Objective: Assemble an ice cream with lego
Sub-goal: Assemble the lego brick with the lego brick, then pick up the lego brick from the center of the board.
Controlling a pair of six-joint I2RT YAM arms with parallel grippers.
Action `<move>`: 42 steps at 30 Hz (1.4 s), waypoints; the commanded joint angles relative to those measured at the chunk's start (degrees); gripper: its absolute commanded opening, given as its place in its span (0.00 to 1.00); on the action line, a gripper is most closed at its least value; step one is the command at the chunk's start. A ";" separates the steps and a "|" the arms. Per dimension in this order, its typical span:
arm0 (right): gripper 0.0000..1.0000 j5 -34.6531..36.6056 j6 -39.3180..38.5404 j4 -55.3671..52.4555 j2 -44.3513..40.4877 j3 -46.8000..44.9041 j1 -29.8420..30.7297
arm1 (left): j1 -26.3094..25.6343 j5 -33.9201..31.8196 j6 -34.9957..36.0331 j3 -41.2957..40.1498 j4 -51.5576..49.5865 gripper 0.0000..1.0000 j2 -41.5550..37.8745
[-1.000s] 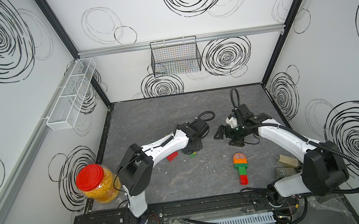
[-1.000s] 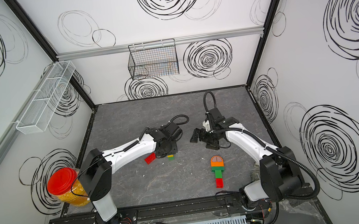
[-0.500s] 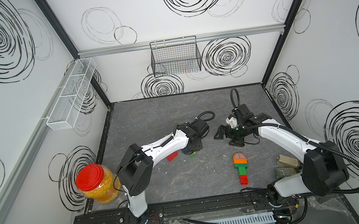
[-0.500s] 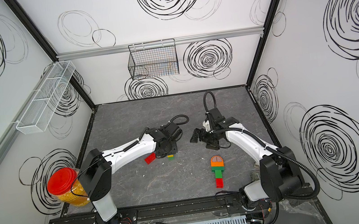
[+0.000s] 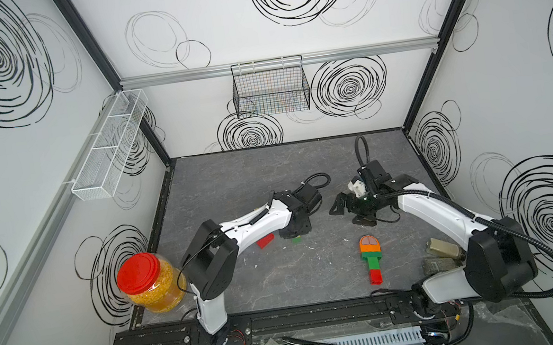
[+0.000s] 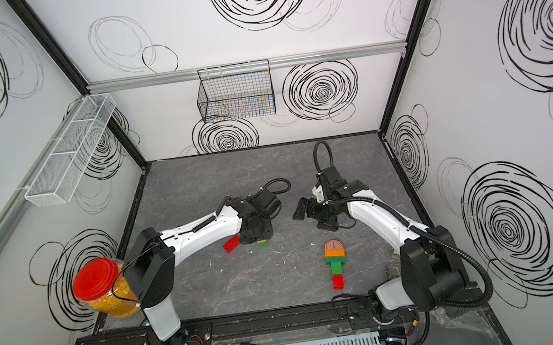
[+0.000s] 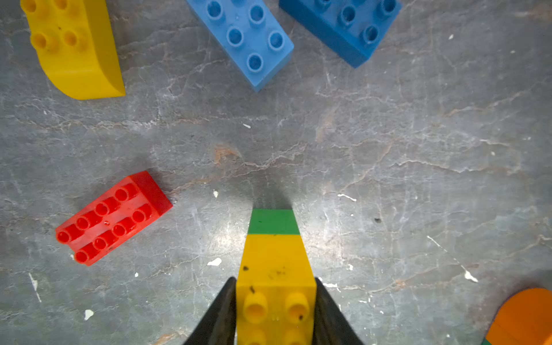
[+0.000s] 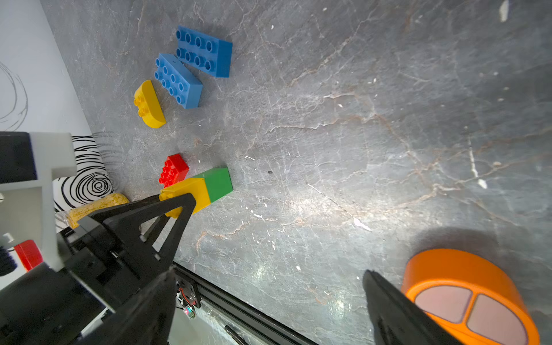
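Observation:
A yellow brick (image 7: 274, 268) joined to a green brick (image 7: 273, 222) stands upright on the grey table, and my left gripper (image 7: 275, 310) is shut on the yellow end, fingers flat against both sides. In both top views only the green end (image 5: 296, 239) (image 6: 262, 243) shows under that gripper (image 5: 292, 234). A red oblong brick (image 7: 113, 218) lies just beside it. An ice-cream-shaped lego stack (image 5: 372, 258), orange dome over green and red, lies at the front right. My right gripper (image 8: 268, 274) hangs open and empty beside the orange dome (image 8: 466, 277).
Two blue bricks (image 8: 179, 80) (image 8: 206, 50) and a yellow dome piece (image 8: 148, 104) lie beyond the red brick. A red-lidded jar (image 5: 148, 288) stands at the front left corner. A knife (image 5: 319, 343) lies on the front rail. Small packets (image 5: 441, 249) sit by the right arm's base.

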 commanded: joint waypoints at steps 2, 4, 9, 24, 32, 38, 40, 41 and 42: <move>1.00 0.77 0.44 -1.47 -1.99 0.29 -0.12 | 0.30 -0.94 -1.02 0.76 -2.99 0.47 -0.06; 1.00 0.86 0.41 -1.65 -2.02 0.39 -0.12 | 0.27 -1.09 -0.91 1.13 -3.09 0.49 -0.28; 1.00 0.94 0.43 -2.02 -2.29 0.59 -0.19 | 0.16 -1.59 -0.83 2.66 -3.38 0.64 -1.20; 1.00 1.74 0.17 -3.94 -3.35 1.90 -0.23 | -0.50 -4.95 -1.44 3.65 -6.51 0.92 -11.15; 1.00 2.26 0.00 -6.31 -3.51 3.69 -0.14 | 4.67 -5.22 -2.58 -0.33 -8.12 0.97 -18.94; 1.00 1.21 -0.43 -7.67 -3.45 5.59 -0.03 | 9.98 -4.04 -4.47 -7.38 -6.03 0.99 -22.33; 1.00 1.20 -0.63 -8.52 -2.96 6.54 -0.07 | 11.00 -3.02 -6.17 -9.74 -4.24 0.99 -22.52; 1.00 1.21 -0.82 -9.10 -2.61 7.34 -0.12 | 11.38 -2.19 -6.62 -10.79 -2.38 0.99 -22.43; 1.00 1.21 -1.09 -9.65 -2.34 7.98 -0.12 | 11.52 -2.18 -7.55 -11.07 -2.05 0.99 -22.07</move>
